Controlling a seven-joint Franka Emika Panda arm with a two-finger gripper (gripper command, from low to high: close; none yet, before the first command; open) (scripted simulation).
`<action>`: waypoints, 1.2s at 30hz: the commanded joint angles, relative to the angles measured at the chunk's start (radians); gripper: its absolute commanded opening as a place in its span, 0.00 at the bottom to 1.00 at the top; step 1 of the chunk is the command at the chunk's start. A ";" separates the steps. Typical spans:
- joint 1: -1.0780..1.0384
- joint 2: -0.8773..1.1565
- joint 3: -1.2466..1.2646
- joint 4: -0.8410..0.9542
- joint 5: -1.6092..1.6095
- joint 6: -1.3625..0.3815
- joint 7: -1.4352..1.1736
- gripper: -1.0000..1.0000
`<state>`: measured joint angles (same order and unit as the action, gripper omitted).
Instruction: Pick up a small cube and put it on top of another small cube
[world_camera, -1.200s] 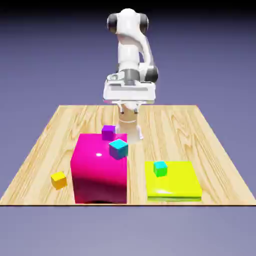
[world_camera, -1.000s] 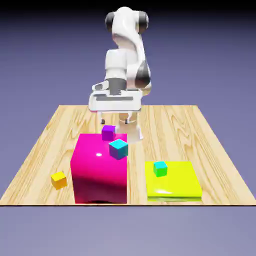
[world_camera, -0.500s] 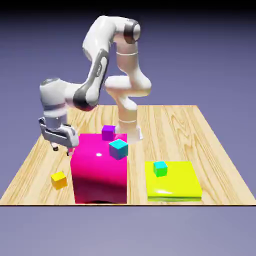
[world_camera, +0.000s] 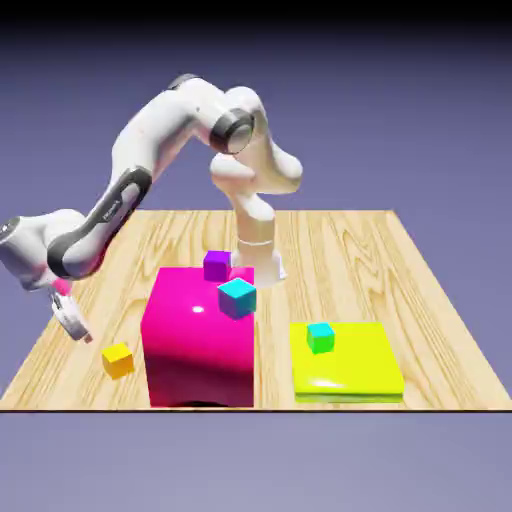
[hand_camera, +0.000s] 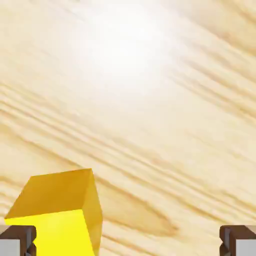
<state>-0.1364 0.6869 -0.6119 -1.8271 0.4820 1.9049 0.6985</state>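
The gripper (world_camera: 86, 338) is reaching near the yellow cube (world_camera: 118, 361).
Its fingers are staying wide apart, holding nothing.

Bare worktop (world_camera: 330, 260) on the exterior view's right, behind yellow slab (world_camera: 348, 375); magenta block (world_camera: 200, 335) walls off my middle.

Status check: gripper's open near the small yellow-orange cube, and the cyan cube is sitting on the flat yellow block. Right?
Right on the cyan cube: the exterior view shows one on the magenta block; another cyan cube is on the flat yellow block. The rest holds.
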 joint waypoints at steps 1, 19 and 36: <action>0.000 0.000 0.000 0.000 0.000 0.000 0.000 0.50; 0.337 -0.182 -0.159 0.053 -0.144 -0.009 0.024 0.00; 0.895 -0.511 -0.126 -0.165 -0.734 0.137 -0.492 0.00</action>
<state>0.7583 0.1759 -0.7383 -1.9921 -0.2487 2.0408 0.2053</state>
